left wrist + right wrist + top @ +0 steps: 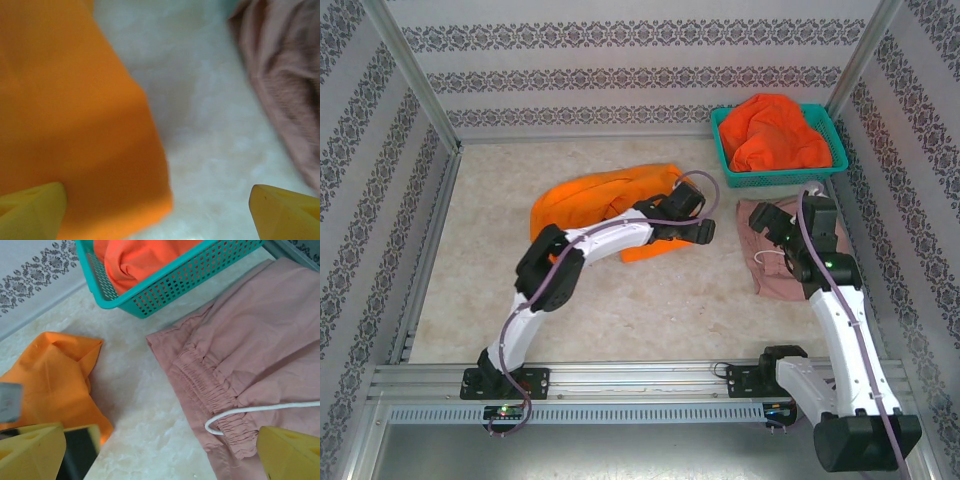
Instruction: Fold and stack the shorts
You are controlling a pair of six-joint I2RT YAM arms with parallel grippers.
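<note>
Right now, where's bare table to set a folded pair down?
Widest: near strip of table between orange shorts, pink shorts and the front rail. Also far-left corner behind them. Crowded: far right, with basket, pink shorts, right gripper.

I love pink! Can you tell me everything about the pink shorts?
The pink shorts are dusty pink, made of soft, matte cloth. Their waistband is gathered and looks stretchy, with a white drawstring looping out of it. They lie flat but a bit wrinkled on the pale table, just in front of the teal basket, with bare table between them and the orange shorts. The right gripper hangs above them, open, not holding them.
</note>
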